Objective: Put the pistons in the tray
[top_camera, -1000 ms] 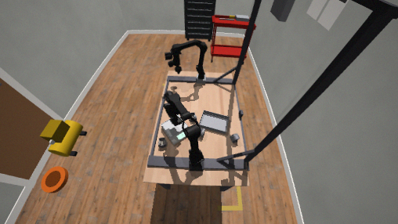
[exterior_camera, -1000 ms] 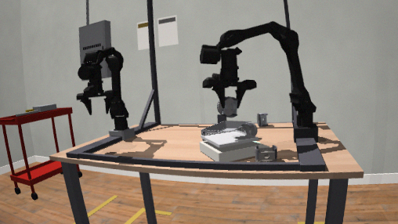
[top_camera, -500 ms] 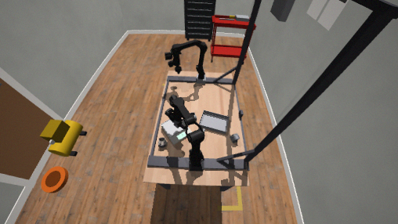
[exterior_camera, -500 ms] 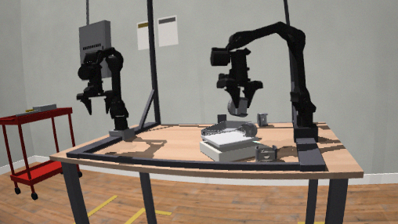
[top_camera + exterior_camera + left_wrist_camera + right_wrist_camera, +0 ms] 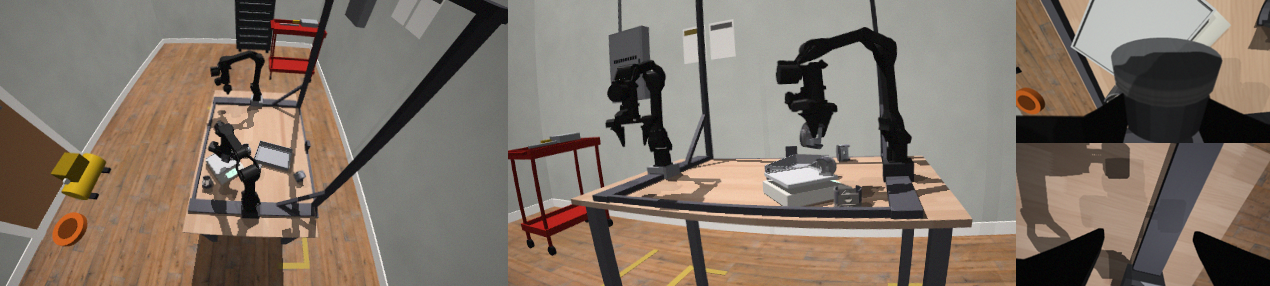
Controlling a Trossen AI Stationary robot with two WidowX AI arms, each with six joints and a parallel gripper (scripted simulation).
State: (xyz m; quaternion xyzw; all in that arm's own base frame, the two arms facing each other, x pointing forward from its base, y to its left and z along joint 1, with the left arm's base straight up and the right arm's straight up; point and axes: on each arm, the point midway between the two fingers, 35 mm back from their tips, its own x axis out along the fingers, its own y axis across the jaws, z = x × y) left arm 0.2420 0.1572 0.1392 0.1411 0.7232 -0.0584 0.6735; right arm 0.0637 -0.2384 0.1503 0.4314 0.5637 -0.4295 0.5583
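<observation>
My left gripper (image 5: 813, 134) (image 5: 1160, 95) is shut on a dark grey piston (image 5: 807, 136) (image 5: 1166, 68), held in the air above the scale (image 5: 215, 162) (image 5: 788, 193) (image 5: 1143, 19). The scale plate is bare; its display is unreadable here. One piston (image 5: 207, 182) (image 5: 848, 196) (image 5: 1112, 97) stands beside the scale. Another piston (image 5: 827, 165) (image 5: 1265, 16) stands between scale and tray, mostly behind the arm in the top view. A further piston (image 5: 299, 176) (image 5: 843, 152) stands past the tray. The steel tray (image 5: 274, 156) looks empty. My right gripper (image 5: 1149, 234) (image 5: 634, 144) is open and empty.
A dark frame rail (image 5: 1175, 213) runs round the table top, with tall posts at its corners. My right arm (image 5: 257, 75) (image 5: 656, 100) stands at the opposite end from the scale. A red cart (image 5: 292, 65) (image 5: 558, 150) stands beyond that end, off the table.
</observation>
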